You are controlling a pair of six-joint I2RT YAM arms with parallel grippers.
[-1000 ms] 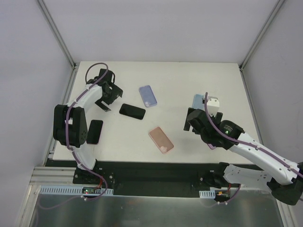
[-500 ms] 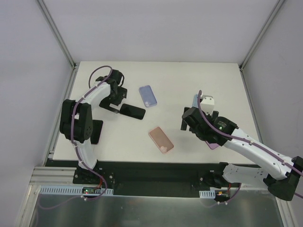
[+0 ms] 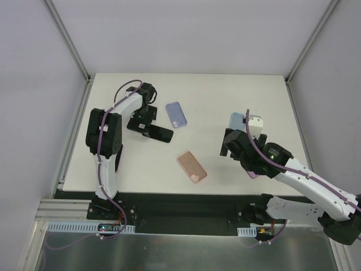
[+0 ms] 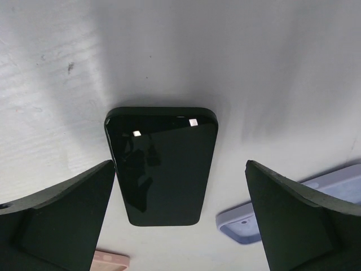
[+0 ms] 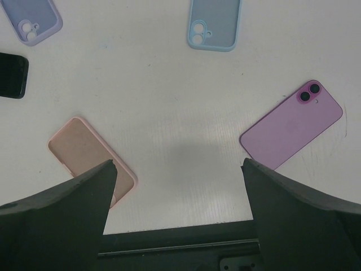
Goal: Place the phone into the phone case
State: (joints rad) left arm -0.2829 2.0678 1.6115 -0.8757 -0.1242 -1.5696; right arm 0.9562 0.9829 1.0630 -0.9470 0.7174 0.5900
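Note:
A black phone (image 3: 158,133) lies screen up on the white table; it fills the middle of the left wrist view (image 4: 161,164). My left gripper (image 3: 142,121) is open just left of it, jaws spread wider than the phone and above it (image 4: 179,164). A lavender case (image 3: 176,114), a pink case (image 3: 192,167) and a light blue case (image 3: 237,120) lie open side up. A purple phone (image 5: 293,125) lies back up to the right. My right gripper (image 3: 230,144) is open and empty over bare table (image 5: 178,164), between the pink case (image 5: 90,161) and the purple phone.
The lavender case (image 4: 245,223) lies just right of the black phone, and a corner of the pink case (image 4: 110,261) shows below it. The table's near edge (image 5: 180,228) runs just under my right gripper. White enclosure walls and metal frame posts (image 3: 67,39) stand around the table.
My left gripper has swung right from the table's left side to the black phone's end. My right arm shifted slightly and came back; its gripper stays open.

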